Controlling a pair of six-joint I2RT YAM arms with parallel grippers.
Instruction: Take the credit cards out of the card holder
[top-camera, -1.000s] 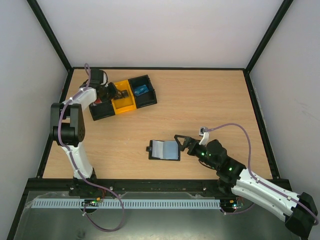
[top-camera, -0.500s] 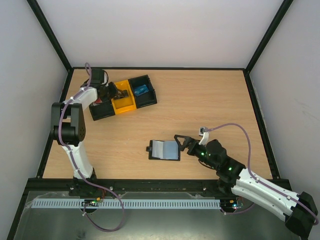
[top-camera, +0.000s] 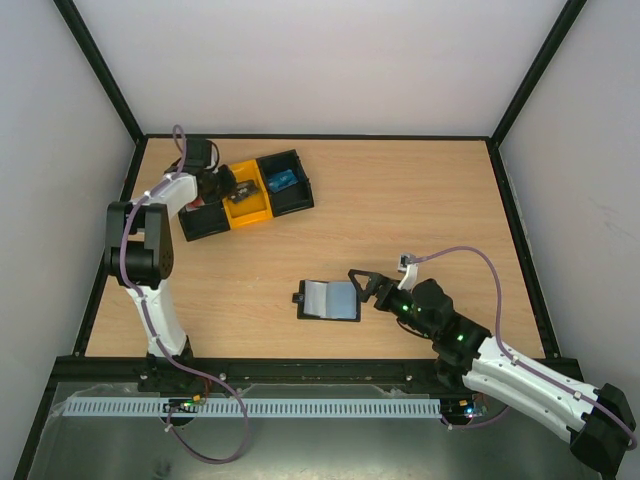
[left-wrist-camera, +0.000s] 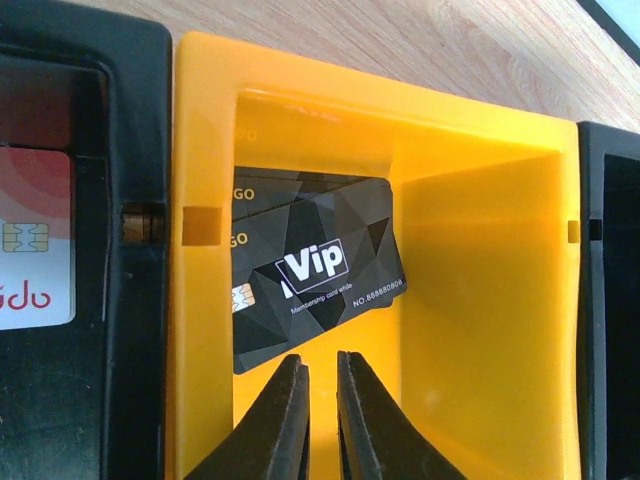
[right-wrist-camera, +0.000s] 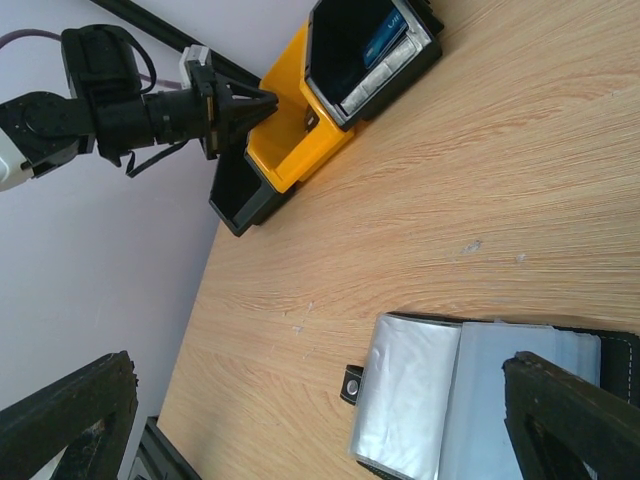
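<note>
The card holder (top-camera: 330, 300) lies open near the front edge of the table, grey-blue panels up and its short black tab (right-wrist-camera: 351, 383) pointing left. My right gripper (top-camera: 365, 287) hovers at its right edge, wide open and empty; in the right wrist view the right gripper (right-wrist-camera: 318, 375) straddles the card holder (right-wrist-camera: 440, 400). My left gripper (left-wrist-camera: 322, 365) points into the tray's yellow compartment. Its jaws stand a narrow gap apart with nothing between them. One of the credit cards, a black "Vip" card (left-wrist-camera: 310, 270), lies flat just past the fingertips on others beneath.
The black-and-yellow three-compartment tray (top-camera: 203, 224) sits at the back left. A red-and-white card (left-wrist-camera: 35, 240) lies in its left black compartment and a blue card (top-camera: 282, 180) in its right one. The dark frame rails border the table.
The left wrist has shifted slightly over the tray. The right arm and the card holder have not moved.
</note>
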